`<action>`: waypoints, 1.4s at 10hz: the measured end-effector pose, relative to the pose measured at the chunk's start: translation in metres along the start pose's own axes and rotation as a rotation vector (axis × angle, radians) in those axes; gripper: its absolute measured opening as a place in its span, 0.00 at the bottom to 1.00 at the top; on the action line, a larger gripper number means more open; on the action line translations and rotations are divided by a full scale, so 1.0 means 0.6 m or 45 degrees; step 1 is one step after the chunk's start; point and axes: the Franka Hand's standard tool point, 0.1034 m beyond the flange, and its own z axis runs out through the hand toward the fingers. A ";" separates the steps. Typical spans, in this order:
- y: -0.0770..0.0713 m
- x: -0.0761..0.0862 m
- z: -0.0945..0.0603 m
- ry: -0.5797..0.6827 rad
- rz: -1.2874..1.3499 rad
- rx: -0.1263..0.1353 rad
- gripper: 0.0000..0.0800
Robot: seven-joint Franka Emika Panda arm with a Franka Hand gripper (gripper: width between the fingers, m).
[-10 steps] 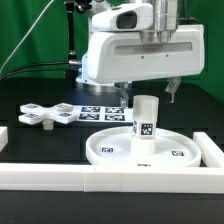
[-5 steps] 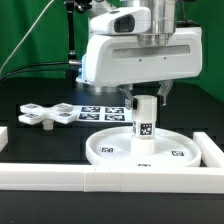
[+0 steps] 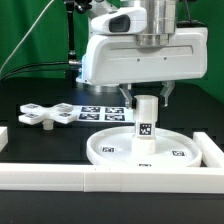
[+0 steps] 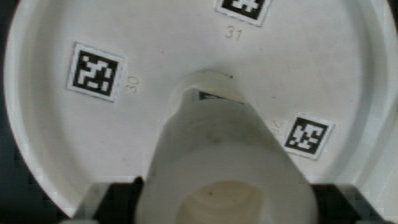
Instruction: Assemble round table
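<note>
The large rimmed round disc (image 3: 108,147) lies flat near the front of the black table. The short thick cylinder leg (image 3: 146,124) stands upright on its middle, with a tag on its side. My gripper (image 3: 147,98) hangs straight above and is shut on the leg's upper end, one finger on each side. In the wrist view the leg (image 4: 222,150) fills the space between the two dark pads (image 4: 121,202), and the disc (image 4: 160,50) with its tags lies beneath. The flat cross-shaped foot (image 3: 44,114) lies loose at the exterior view's left.
The marker board (image 3: 102,110) lies flat behind the disc. Long white bars fence the work area along the front (image 3: 100,180), at the exterior view's right (image 3: 212,150) and at its left (image 3: 3,135).
The jaws stood wide apart beside the leg a second ago and have since closed onto its top. The leg has turned a little in place; the disc has not moved.
</note>
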 end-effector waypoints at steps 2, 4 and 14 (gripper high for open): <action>0.001 0.000 0.001 0.001 0.195 0.011 0.51; 0.002 0.000 0.001 0.002 0.362 0.021 0.51; 0.001 -0.006 0.004 -0.036 1.571 0.084 0.51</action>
